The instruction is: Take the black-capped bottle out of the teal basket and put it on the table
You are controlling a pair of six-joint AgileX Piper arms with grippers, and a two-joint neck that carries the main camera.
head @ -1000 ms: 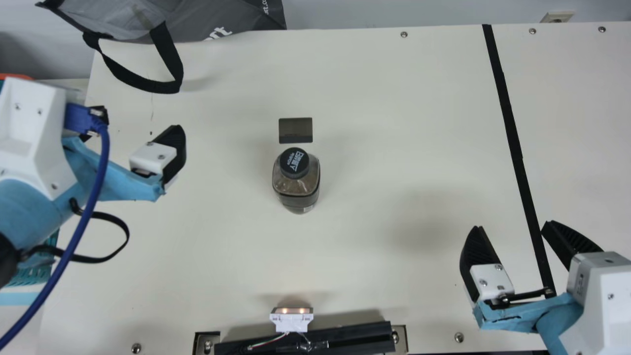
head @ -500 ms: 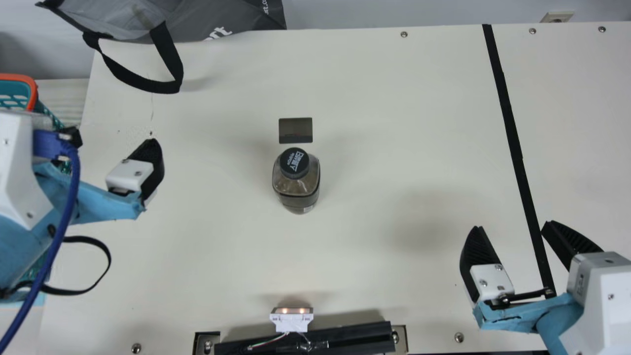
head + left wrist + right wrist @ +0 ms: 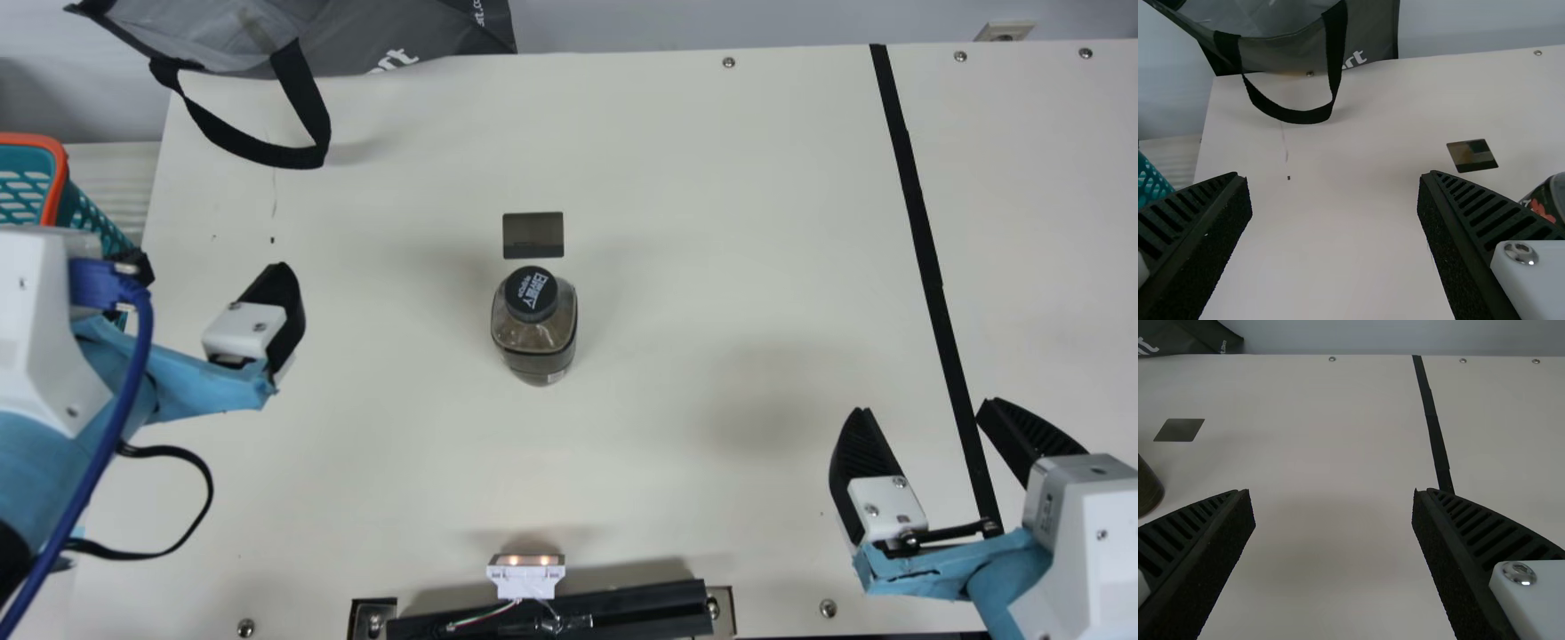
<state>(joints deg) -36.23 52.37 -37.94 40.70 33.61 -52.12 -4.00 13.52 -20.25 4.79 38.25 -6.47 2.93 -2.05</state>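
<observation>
- The black-capped bottle is standing upright on the table, the teal basket sitting toward ten o'clock from it in the main view.
- The left gripper is gaping wide, holding nothing, the bottle standing at its three o'clock.
- The right gripper is also gaping wide, gripping nothing, toward four o'clock from the bottle.
- The bottle is looking stiff, smooth, perhaps slippery; any regrip is wanting its body, below the shoulders.

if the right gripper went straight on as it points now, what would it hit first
The right gripper seems to have a free way over the table, the bottle off to its left; its tilt is unclear, so it might touch down first.
</observation>
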